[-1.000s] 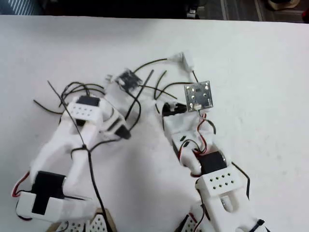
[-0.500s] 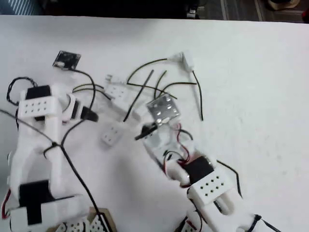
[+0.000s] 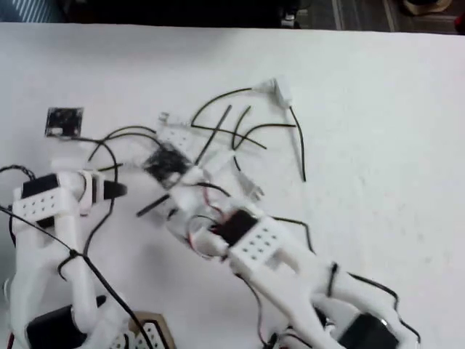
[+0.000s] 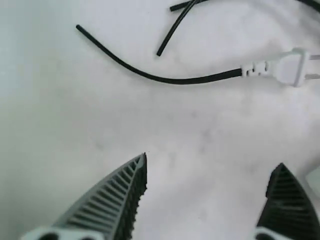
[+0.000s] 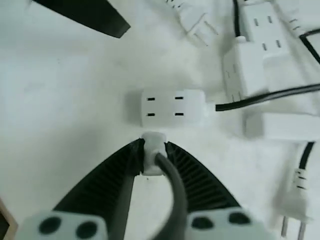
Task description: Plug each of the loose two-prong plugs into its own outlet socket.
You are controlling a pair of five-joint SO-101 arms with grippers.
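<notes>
The white worktop (image 3: 392,203) carries a tangle of black cords (image 3: 218,131), outlet blocks and plugs; as far as I can see, only one plug sits in a socket so far, so I judge the task to be near its beginning.

The right arm (image 3: 290,262) lies across the middle of the worktop, among the cords; the left arm (image 3: 51,211) stands at the side, apart from the tangle.

In the right wrist view one outlet block (image 5: 172,107) lies flat with its two pairs of slots facing up and all of them empty; a second outlet block (image 5: 265,27) lies farther off, and its slots look empty also.

The right gripper (image 5: 152,147) is clamped on a held plug (image 5: 153,160), whose dark cord runs back between the fingers; this plug is just beside the edge of the first outlet block, perhaps touching it, but it is not at the slots, and its prongs are hidden, so the insertion is not done.

The left gripper (image 4: 212,160) hangs above bare worktop with its fingers wide apart and nothing between them; a loose plug (image 4: 287,67) on a black cord lies near it, untouched.

Two more plugs lie free, a far plug (image 5: 192,20) and a near plug (image 5: 296,205), both with bare prongs; so at least these four plugs remain to be seated.
</notes>
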